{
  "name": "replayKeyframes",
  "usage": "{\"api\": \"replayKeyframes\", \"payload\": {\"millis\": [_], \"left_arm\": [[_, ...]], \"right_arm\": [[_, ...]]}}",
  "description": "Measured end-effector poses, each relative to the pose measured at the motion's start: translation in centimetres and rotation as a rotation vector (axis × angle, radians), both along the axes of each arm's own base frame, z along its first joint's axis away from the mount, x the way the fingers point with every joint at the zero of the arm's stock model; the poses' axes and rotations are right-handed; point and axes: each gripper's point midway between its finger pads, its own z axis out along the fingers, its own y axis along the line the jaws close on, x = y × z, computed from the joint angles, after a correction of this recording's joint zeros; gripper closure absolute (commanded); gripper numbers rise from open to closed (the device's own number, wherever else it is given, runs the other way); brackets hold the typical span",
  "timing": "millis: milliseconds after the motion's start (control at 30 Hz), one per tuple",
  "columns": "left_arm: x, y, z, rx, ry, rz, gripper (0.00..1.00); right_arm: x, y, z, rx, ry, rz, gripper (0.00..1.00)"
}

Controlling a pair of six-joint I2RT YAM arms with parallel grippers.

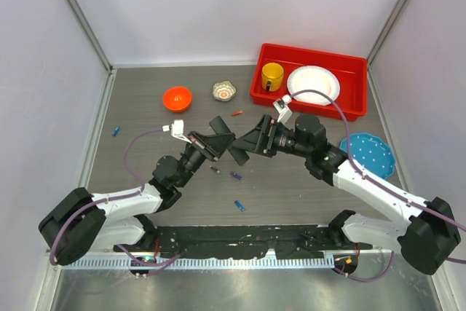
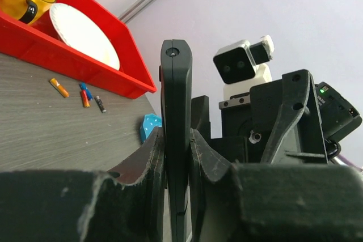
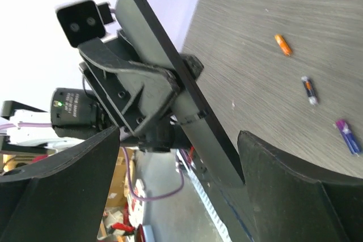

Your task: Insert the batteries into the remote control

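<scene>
My left gripper is shut on the remote control, a slim black bar held above the table's middle. In the left wrist view the remote stands edge-on between the closed fingers. My right gripper is open and faces it. In the right wrist view the remote runs diagonally between my spread fingers, close to the right one; contact is unclear. Batteries lie loose on the table: orange, dark, purple, blue and blue.
A red bin at the back right holds a yellow cup and a white plate. An orange bowl and a small patterned dish stand at the back. A blue dotted plate lies at the right.
</scene>
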Motion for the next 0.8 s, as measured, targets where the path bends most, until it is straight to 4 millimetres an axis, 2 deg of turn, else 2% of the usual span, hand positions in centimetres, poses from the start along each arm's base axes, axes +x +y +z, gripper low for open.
{"api": "replayKeyframes", "payload": {"millis": [100,233,367,500,600,800], "left_arm": [[0.2,0.1,-0.1,-0.022,0.022,0.008,1.0],[0.4,0.1,-0.4,-0.046,0.066,0.01,1.0],[0.5,-0.1,-1.6,-0.05,0.135,-0.004,1.0],[0.9,-1.2,-3.2,-0.05,0.212,-0.049,1.0],[1.2,-2.3,-4.8,-0.046,0.283,-0.103,1.0],[1.4,-3.8,-7.7,-0.072,0.386,-0.189,1.0]], "right_arm": [[0.0,-1.0,-0.6,-0.109,-0.019,-0.016,0.1],[1.2,-3.9,-1.0,-0.328,-0.094,-0.117,0.1],[1.9,-7.6,-1.1,-0.54,-0.166,-0.204,0.1],[1.2,-9.6,-1.9,-0.671,-0.199,-0.205,0.11],[0.3,-9.8,-2.1,-0.75,-0.222,-0.179,0.12],[-0.8,-7.6,-1.3,-0.838,-0.296,-0.095,0.12]]}}
